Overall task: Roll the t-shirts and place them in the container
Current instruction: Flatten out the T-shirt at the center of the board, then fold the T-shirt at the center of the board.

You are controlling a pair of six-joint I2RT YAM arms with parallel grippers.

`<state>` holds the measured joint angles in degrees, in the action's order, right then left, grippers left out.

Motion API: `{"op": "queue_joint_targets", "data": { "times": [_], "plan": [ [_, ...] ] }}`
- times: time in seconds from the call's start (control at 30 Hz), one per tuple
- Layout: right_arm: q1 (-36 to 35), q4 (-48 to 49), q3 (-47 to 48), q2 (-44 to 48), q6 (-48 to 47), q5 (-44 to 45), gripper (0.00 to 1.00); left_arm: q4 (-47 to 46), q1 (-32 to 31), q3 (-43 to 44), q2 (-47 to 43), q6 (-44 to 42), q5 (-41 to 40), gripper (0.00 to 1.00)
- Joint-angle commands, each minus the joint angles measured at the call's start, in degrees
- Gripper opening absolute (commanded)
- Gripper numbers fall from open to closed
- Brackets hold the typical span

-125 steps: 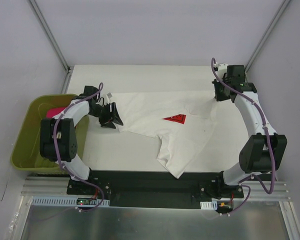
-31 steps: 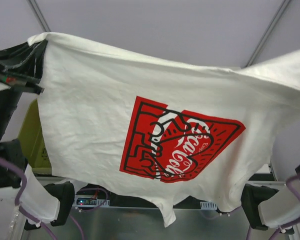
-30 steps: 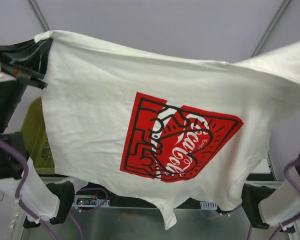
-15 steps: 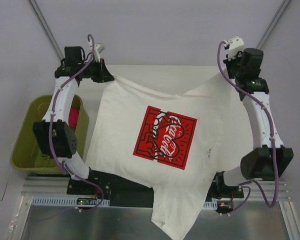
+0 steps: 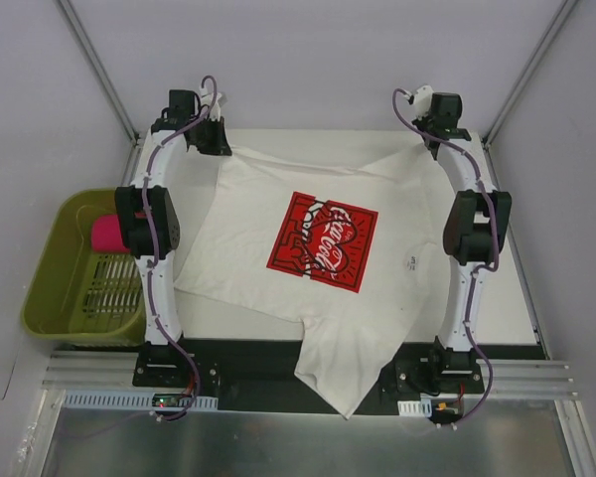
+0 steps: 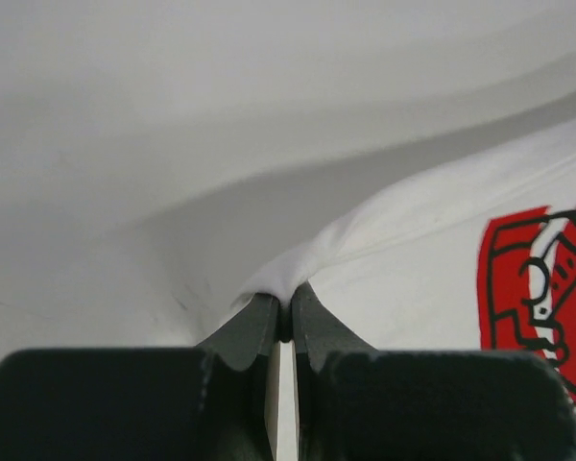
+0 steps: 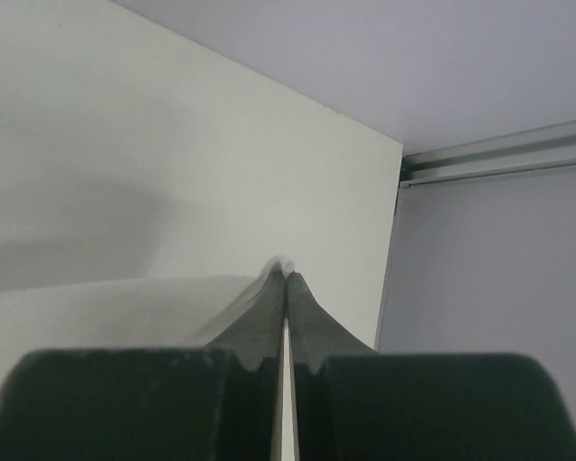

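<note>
The white t-shirt [image 5: 243, 248] lies spread on the table, its red print [image 5: 323, 241] facing up. One lower corner hangs over the near edge. My left gripper [image 5: 222, 149] is shut on the shirt's far left corner, and my right gripper [image 5: 429, 149] is shut on its far right corner. In the left wrist view the left gripper [image 6: 284, 293] pinches a fold of white cloth [image 6: 384, 240]. The right gripper [image 7: 286, 274] holds a thin cloth edge [image 7: 96, 317] in the right wrist view. A pink rolled t-shirt [image 5: 106, 234] sits in the basket.
A green slatted basket [image 5: 74, 298] stands off the table's left edge. Bare tabletop [image 5: 497, 288] shows right of the shirt. Grey walls and slanted metal posts [image 5: 99, 70] close in the back. Both arms stretch to the far edge.
A second ago the shirt hung high, close to the camera. Both grippers have since carried it down and back, and it now lies flatter on the table, still gripped at both corners.
</note>
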<state>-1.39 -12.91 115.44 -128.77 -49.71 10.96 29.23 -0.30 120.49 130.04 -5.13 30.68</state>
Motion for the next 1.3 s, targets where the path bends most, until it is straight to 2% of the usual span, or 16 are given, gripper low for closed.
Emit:
{"op": "queue_joint_targets", "data": {
  "times": [0.0, 0.07, 0.17, 0.33, 0.5, 0.63, 0.67, 0.93, 1.27],
  "plan": [
    [0.25, 2.36, 15.15, -5.33, -0.65, 4.77, 0.01, -1.37, 0.47, 9.05, 2.58, -4.19, -8.08, 0.00],
    [0.16, 3.23, 18.75, -6.66, -0.82, 3.89, 0.01, -1.28, 0.47, 11.87, 3.38, -4.28, -7.83, 0.00],
    [-0.02, 5.43, 19.30, -7.55, -2.49, 3.63, 0.00, -1.28, -0.84, 13.89, 4.35, -4.89, -7.39, 0.00],
    [-0.37, 4.56, 12.20, -2.21, -2.58, 5.30, 0.01, -0.59, -0.85, 14.07, 4.35, -6.12, -6.51, 0.01],
    [-0.37, -4.92, 4.89, 5.71, 3.39, 3.37, 0.01, 1.96, -0.85, 11.72, -0.12, -3.75, 0.16, 0.06],
    [-1.16, -12.56, -2.12, 12.04, 7.34, 0.82, 0.01, 3.90, -0.94, 5.82, -4.70, -2.70, 3.77, 0.04],
    [-1.42, -13.54, -3.19, 14.31, 7.96, 0.56, 0.01, 5.29, -0.94, 4.94, -5.75, -2.70, 4.12, 0.01],
    [-2.22, -23.12, -11.80, 22.42, 15.25, -2.96, 0.00, 14.27, 1.78, 3.44, -5.06, -3.49, 6.94, 0.00],
    [-1.95, -28.93, -23.14, 31.73, 20.44, -5.60, 0.01, 22.26, 3.11, 5.46, -3.83, -7.79, 5.71, 0.00]
  ]
}}
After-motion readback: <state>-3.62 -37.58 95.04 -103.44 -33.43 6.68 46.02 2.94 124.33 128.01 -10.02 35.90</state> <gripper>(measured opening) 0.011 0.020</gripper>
